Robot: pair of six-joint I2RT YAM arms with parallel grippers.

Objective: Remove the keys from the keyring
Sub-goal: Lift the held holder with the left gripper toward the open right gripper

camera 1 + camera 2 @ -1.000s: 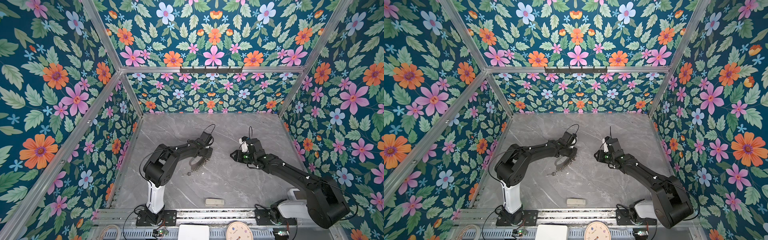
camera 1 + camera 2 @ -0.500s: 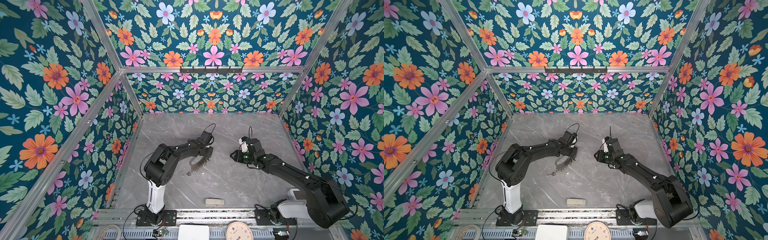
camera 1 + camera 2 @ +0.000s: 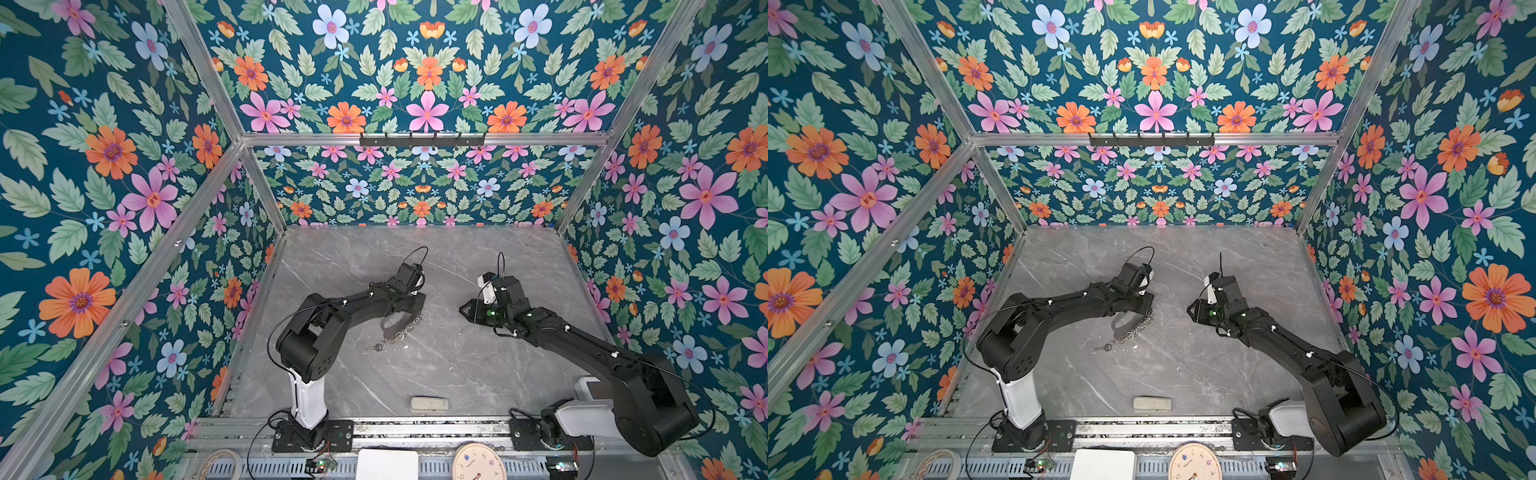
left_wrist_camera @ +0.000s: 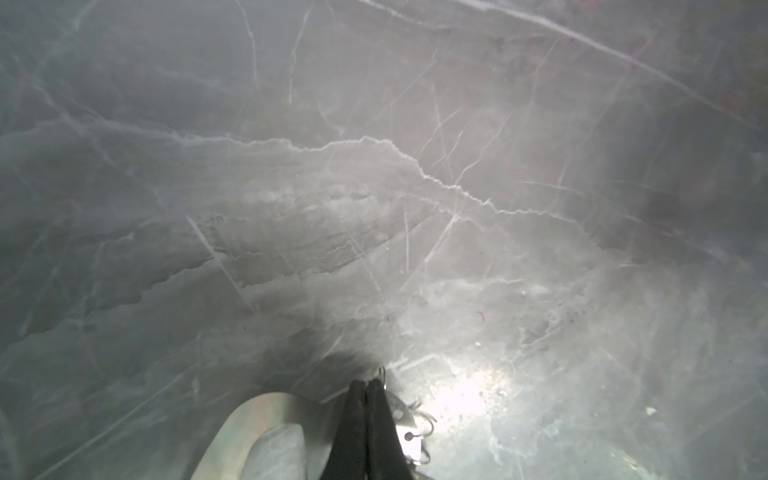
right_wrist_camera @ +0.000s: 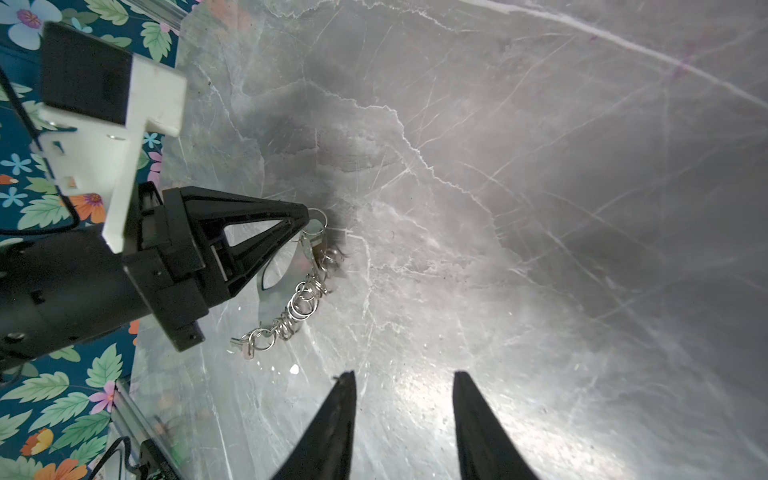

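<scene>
My left pincer (image 5: 306,219) is clamped on the keyring (image 5: 299,305); right pincer (image 5: 403,376) half open, empty. Anchor firmly; pinch keys (image 5: 243,347) near ring.

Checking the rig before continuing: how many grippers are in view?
2: the left gripper, shut on the keyring; the right gripper, open and empty, apart from it. None seems hidden.
</scene>
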